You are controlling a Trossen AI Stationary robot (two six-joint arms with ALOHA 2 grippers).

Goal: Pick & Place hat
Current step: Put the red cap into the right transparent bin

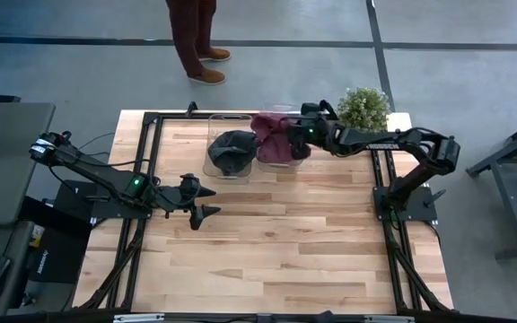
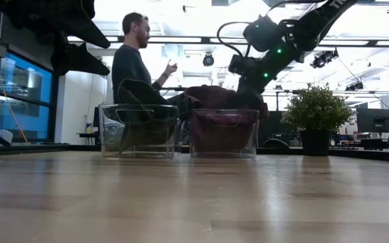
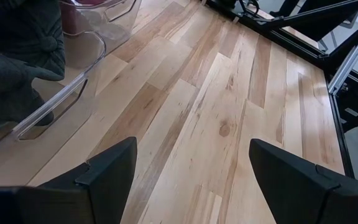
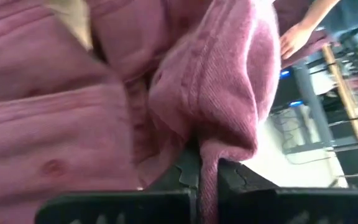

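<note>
A maroon corduroy hat (image 1: 276,144) sits in the right of two clear bins (image 2: 223,135) at the table's far edge and bulges above its rim (image 2: 215,98). My right gripper (image 1: 296,133) is over that bin, shut on the hat's cloth. A dark grey hat (image 1: 232,151) fills the left clear bin (image 2: 137,131), with its cloth reaching above the bin's top. My left gripper (image 1: 210,201) hovers open above bare table, nearer than the left bin; its wrist view shows that bin's wall (image 3: 55,106) and the grey hat (image 3: 17,56). My right gripper pinches a raised fold of the maroon hat (image 4: 209,155) between its two fingers (image 4: 188,177); how many layers, I cannot tell. It comes from the table's right, slanting down. The hat's bulk fills the wrist view beyond the fingers, and its lower part rests in the bin (image 2: 221,128).
A potted plant (image 1: 363,106) stands at the far right corner, just right of the bins. A person (image 1: 196,36) stands beyond the far edge. Black frame rails (image 1: 151,135) run along the table's sides. Bare wood (image 1: 285,251) covers the near half.
</note>
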